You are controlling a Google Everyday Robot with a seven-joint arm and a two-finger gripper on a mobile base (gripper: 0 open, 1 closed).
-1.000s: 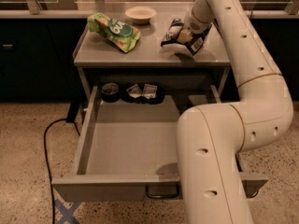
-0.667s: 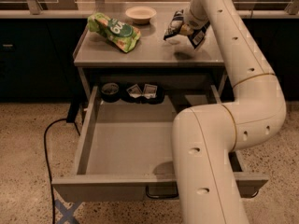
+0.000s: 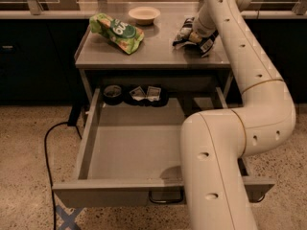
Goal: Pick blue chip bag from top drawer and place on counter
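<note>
Blue chip bag (image 3: 181, 36), a small crinkled foil pack in dark blue and white, is now out of the drawer and sits at the right part of the counter, under the end of the arm. Nearest to the camera is the front panel of the wide grey metal top drawer (image 3: 120, 190) with its small dark wire handle (image 3: 165, 196). The drawer is pulled fully open and the thick white robot arm (image 3: 216, 166) crosses its right side. At the back of the drawer lie a black round object (image 3: 112, 94) and some dark small packets (image 3: 146, 94). Above it is the flat grey metal counter (image 3: 153, 54). There the gripper (image 3: 195, 32) is pressed close into the blue chip bag, but whether it is clamped on the bag or has let it go cannot be told. Compared with a moment ago the bag was first lifted a little higher and has now come back down, so it seems to touch the tabletop or be just above it. This suggests that the placing is almost finished, and what remains is probably only to release the bag and draw the arm away. On the left of the counter lies a green and white snack bag (image 3: 117, 31), well apart from the blue one, and a pale shallow bowl (image 3: 144, 14) stands near the far edge. The floor is speckled stone (image 3: 29, 176) with a black cable (image 3: 48, 147) and a blue tape cross (image 3: 64, 217). Behind runs a long pale ledge with glass panels (image 3: 48, 13) over dark cabinets (image 3: 33, 56).
</note>
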